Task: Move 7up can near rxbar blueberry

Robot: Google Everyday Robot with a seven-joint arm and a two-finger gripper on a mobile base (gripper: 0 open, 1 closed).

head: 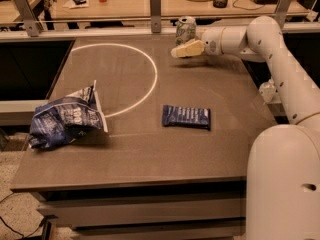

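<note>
The 7up can (185,28) stands upright at the far edge of the table, silver-white with green markings. My gripper (181,50) reaches in from the right and sits just in front of the can's lower part, covering its base. I cannot tell whether it touches the can. The rxbar blueberry (186,116), a flat dark blue wrapper, lies near the table's middle, well in front of the can.
A puffy blue-and-white chip bag (64,119) lies at the left edge of the table (135,159). A white circle line (150,81) is marked on the far left part. A rail with posts (155,4) runs behind the table. My arm (280,59) spans the right side.
</note>
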